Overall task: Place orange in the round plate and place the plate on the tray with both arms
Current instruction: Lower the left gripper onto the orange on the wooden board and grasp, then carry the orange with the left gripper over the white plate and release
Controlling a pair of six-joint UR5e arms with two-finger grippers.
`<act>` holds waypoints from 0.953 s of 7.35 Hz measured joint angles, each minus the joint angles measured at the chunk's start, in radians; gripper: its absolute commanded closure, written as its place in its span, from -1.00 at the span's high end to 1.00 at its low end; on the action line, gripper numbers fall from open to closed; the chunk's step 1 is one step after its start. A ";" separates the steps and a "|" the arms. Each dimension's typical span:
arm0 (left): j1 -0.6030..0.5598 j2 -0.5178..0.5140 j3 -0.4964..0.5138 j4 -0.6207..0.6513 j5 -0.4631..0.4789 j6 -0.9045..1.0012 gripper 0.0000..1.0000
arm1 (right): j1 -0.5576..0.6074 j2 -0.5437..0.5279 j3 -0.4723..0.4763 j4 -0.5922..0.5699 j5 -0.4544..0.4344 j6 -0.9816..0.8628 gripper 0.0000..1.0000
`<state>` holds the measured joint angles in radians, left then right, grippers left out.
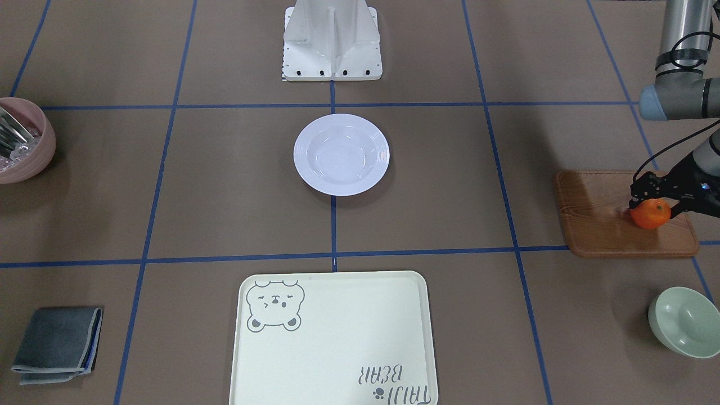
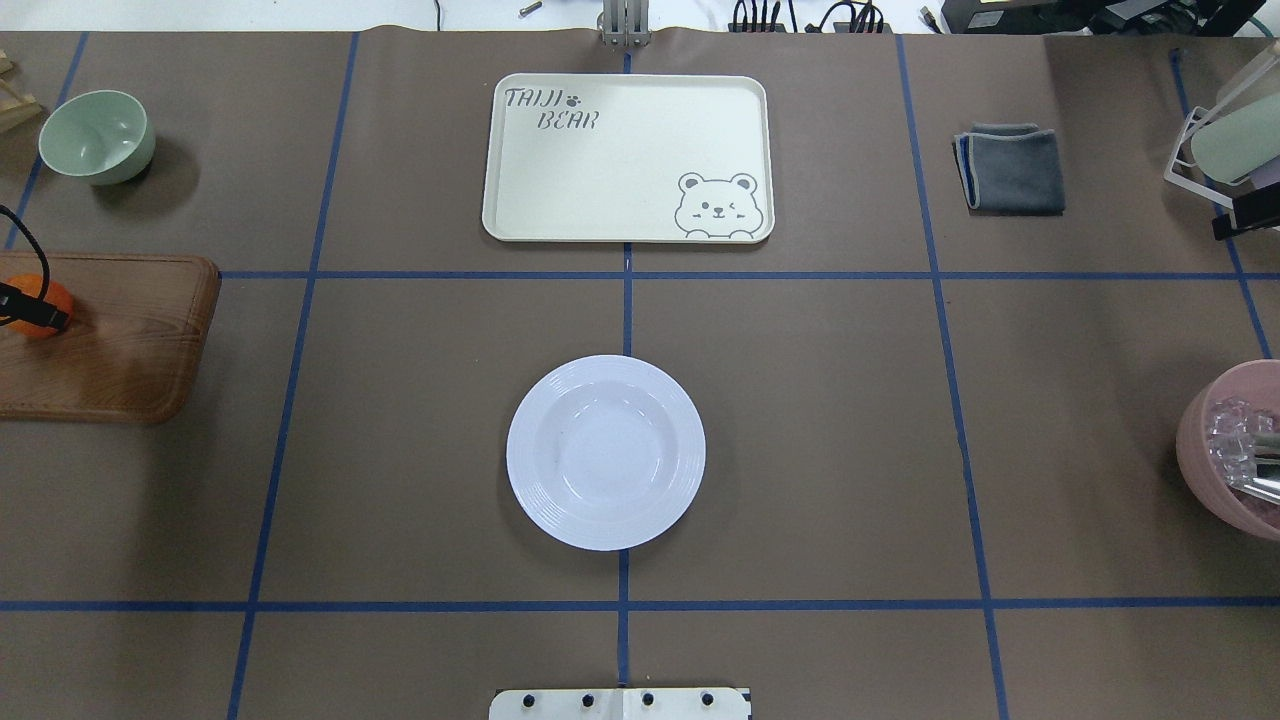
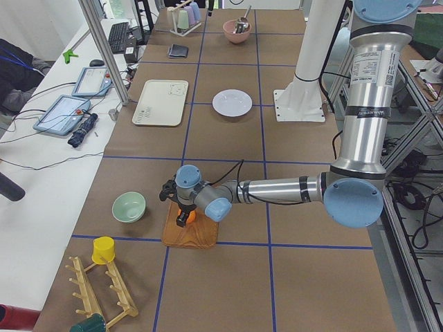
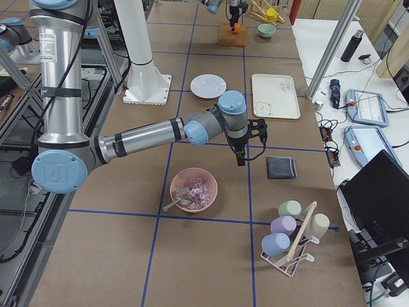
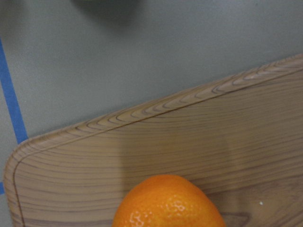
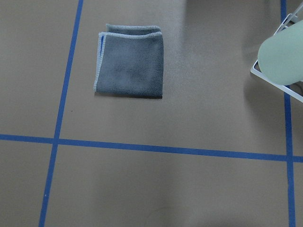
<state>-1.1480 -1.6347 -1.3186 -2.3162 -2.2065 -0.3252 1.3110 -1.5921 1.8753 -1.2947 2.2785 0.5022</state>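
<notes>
Nearest, the orange, about to be pinched by the left gripper at the tabletop's left edge, might be dropped if loosely held; the right gripper's state could not be told.

Brown table (blue-taped grid): tray, round plate, board, cloth

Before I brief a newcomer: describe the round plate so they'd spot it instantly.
From the tray, follow the centre blue tape toward the white base. The round plate sits on it: glossy white, ridged, unlike the green bowl and pink bowl.
</notes>
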 measured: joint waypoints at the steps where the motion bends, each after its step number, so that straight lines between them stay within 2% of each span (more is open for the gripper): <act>1: 0.003 -0.001 0.003 -0.006 0.003 0.000 -1.00 | -0.001 0.001 -0.001 0.000 -0.002 0.000 1.00; 3: 0.004 -0.002 -0.032 -0.002 -0.020 -0.002 -1.00 | -0.002 0.001 -0.001 0.000 -0.004 -0.001 1.00; 4: -0.005 -0.009 -0.076 0.028 -0.061 -0.003 -1.00 | -0.002 0.001 -0.001 0.000 -0.004 -0.002 1.00; 5: -0.023 -0.029 -0.147 0.114 -0.094 -0.010 -1.00 | -0.002 0.001 -0.001 0.000 -0.004 -0.002 1.00; 7: -0.023 -0.109 -0.346 0.385 -0.090 -0.116 -1.00 | -0.002 0.002 -0.001 0.000 -0.003 -0.001 1.00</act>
<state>-1.1706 -1.7439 -1.6646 -1.9314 -2.2970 -0.4409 1.3087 -1.5903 1.8745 -1.2947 2.2759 0.5017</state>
